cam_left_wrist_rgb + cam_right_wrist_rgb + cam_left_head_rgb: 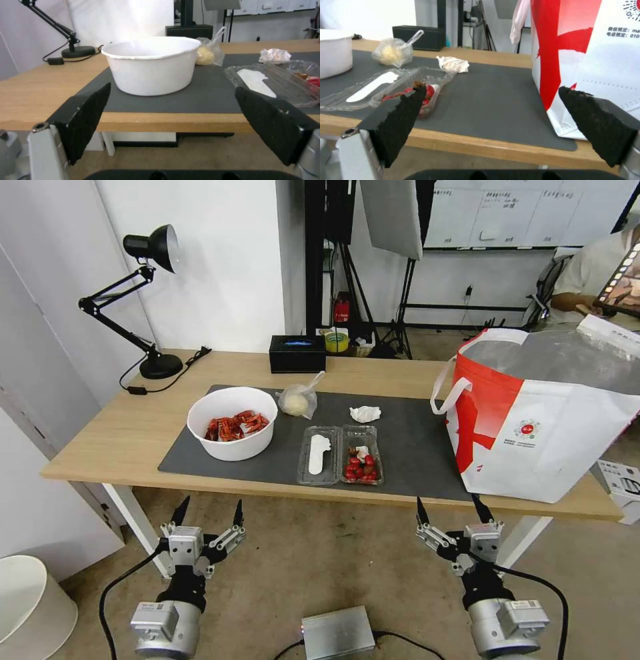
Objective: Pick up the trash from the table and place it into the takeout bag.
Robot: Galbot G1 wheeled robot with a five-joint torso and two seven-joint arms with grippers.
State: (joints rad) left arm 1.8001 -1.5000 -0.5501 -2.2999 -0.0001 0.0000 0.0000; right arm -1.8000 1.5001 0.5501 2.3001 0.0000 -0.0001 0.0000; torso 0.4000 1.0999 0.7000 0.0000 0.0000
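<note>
All the trash sits on the dark mat [413, 447] of the bench [100, 437]: bowl [232, 423] at left, knotted bag [297, 400] and tissue [365, 413] farther back, clear box [340, 455] at the near edge; the takeout bag [540, 420] stands open at right. Nothing looks picked yet. The left end effector [207, 508] and right end effector [453, 507] hover in front of the near edge, fingers spread; next, I'd judge, one must rise and reach over a piece

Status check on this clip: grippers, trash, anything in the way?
Left gripper and right gripper open, in front of the table edge. Bowl, plastic box, tissue, knotted bag all on the mat. Takeout bag open. Nothing blocking.
</note>
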